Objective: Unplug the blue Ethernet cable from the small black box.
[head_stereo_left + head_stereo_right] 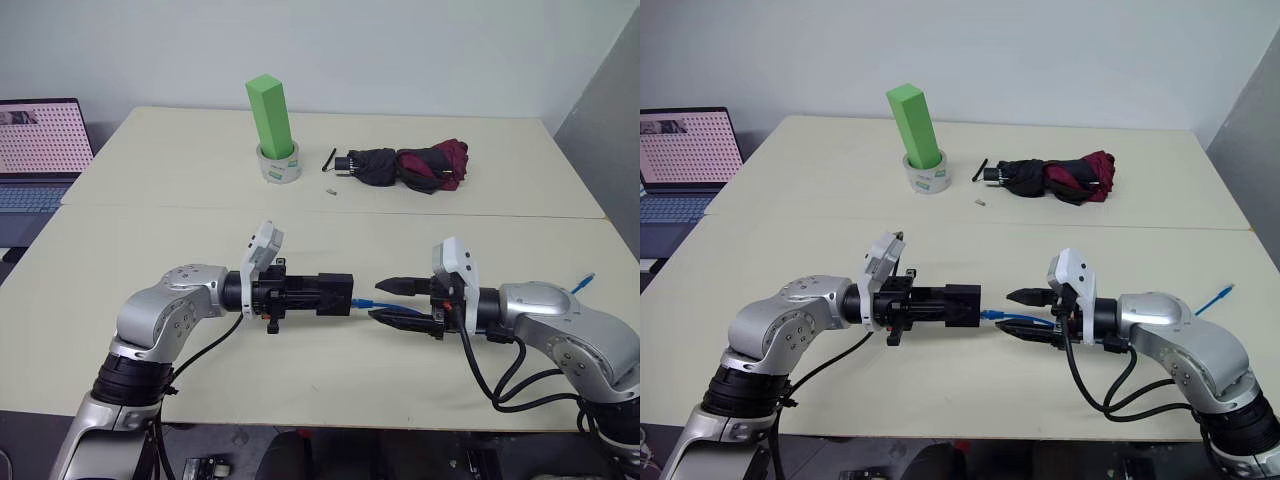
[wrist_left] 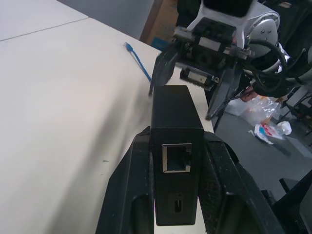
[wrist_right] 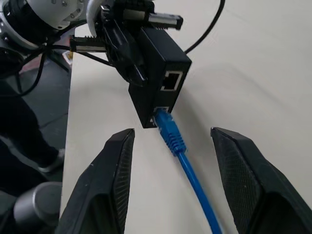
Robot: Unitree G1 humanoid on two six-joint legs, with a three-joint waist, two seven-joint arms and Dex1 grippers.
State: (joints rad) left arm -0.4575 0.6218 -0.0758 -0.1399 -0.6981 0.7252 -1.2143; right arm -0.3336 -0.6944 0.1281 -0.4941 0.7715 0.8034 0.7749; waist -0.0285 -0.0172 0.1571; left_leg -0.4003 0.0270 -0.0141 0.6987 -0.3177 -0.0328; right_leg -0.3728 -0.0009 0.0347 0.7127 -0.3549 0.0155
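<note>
Blue Ethernet cable (image 3: 175,141) between spread right fingers (image 3: 109,175), untouched.

Head pair overlooking table (image 1: 420,370), wrist views close — facing, sharing small black box (image 3: 155,83)

The small black box (image 3: 156,78) between the left gripper (image 1: 330,293)'s black fingers is matte black. The Ethernet cable (image 3: 180,151) between the right gripper (image 3: 178,187)'s black textured fingers is bright blue (plug boot included). Beyond both: a green block (image 1: 272,115) and a black-and-maroon umbrella (image 1: 415,167).
</note>
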